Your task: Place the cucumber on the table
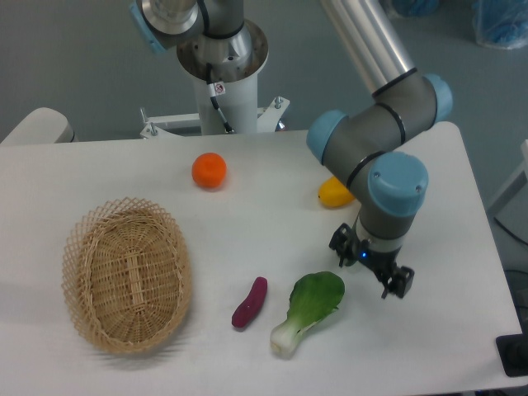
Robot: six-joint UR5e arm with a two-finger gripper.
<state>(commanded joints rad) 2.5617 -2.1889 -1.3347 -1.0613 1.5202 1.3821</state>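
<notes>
No cucumber shows in this view; it is hidden or out of view. The large white table [247, 223] fills most of the frame. My gripper [370, 268] points straight down at the table's right side, just right of a green bok choy [309, 309]. Its black body and the arm's wrist partly cover the fingers; they are open, but I cannot see whether anything is between them.
An oval wicker basket [126, 275] stands at the left. An orange [209, 170] lies at the back centre. A yellow fruit [334, 192] lies partly behind the arm. A purple vegetable [249, 303] lies left of the bok choy. The arm's base [221, 58] stands at the back.
</notes>
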